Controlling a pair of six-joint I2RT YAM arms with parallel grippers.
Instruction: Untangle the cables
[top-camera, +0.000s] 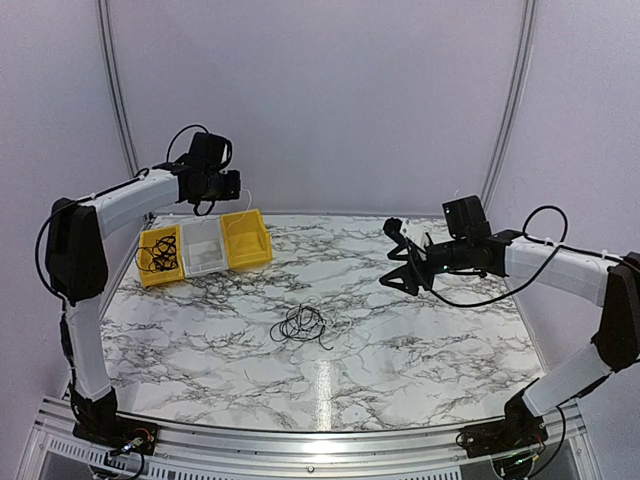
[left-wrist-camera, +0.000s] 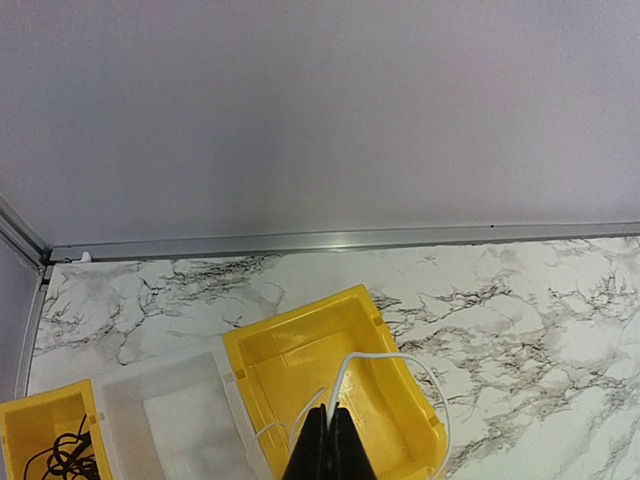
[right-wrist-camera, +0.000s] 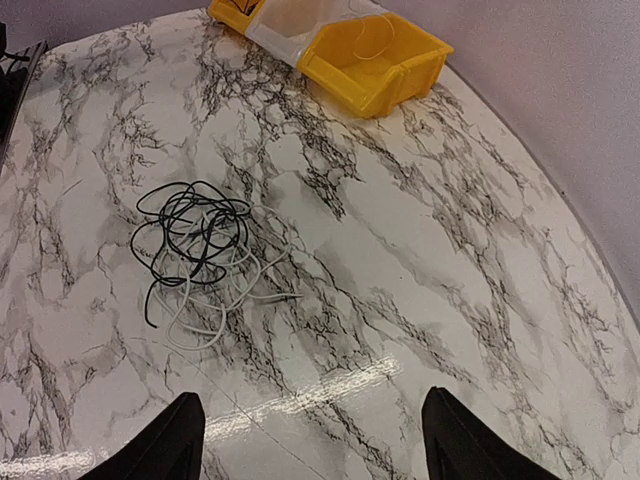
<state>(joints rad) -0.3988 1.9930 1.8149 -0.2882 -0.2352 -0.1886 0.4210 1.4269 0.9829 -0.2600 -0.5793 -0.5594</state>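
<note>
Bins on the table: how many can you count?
3, in a row far left: left yellow bin holding black cables, clear middle bin, right yellow bin with a white cable looping into it.

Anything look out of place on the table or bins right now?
Nothing spilled or damaged. One oddity: the white cable pinched in the left gripper appears to loop over the rim of the yellow bin below it. A tangle of cables lies mid-table.
</note>
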